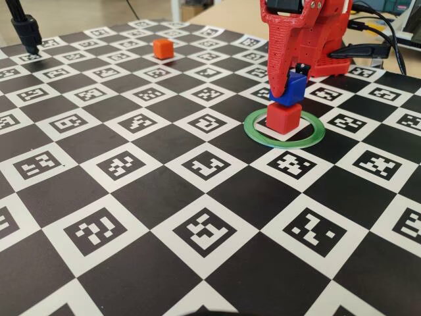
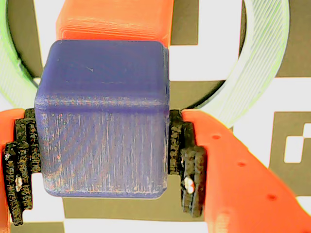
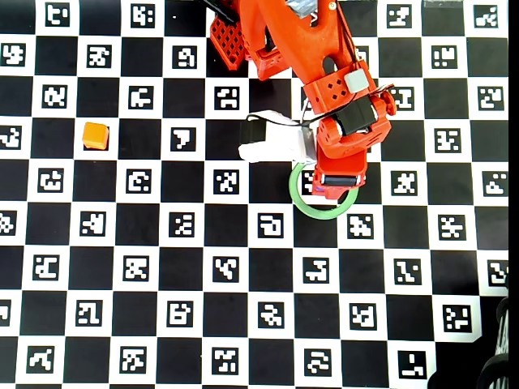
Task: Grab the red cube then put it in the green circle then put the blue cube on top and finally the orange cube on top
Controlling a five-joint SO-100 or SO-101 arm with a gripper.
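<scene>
The red cube (image 1: pixel 284 118) stands inside the green circle (image 1: pixel 255 130) on its white marker square. The blue cube (image 1: pixel 291 88) sits directly above it, slightly tilted, its underside at or just over the red cube's top. My gripper (image 1: pixel 289 92) is shut on the blue cube. In the wrist view the black pads (image 2: pixel 187 160) press both sides of the blue cube (image 2: pixel 104 121), with the red cube (image 2: pixel 114 19) showing beyond it and the green circle (image 2: pixel 252 73) around it. The orange cube (image 1: pixel 162 47) rests alone far to the back left, also seen in the overhead view (image 3: pixel 96 135).
The board is a black-and-white checker of marker squares. The arm's red base (image 1: pixel 325 56) and cables stand at the back right. A black stand (image 1: pixel 26 29) rises at the back left corner. In the overhead view the arm (image 3: pixel 324 89) covers the stack.
</scene>
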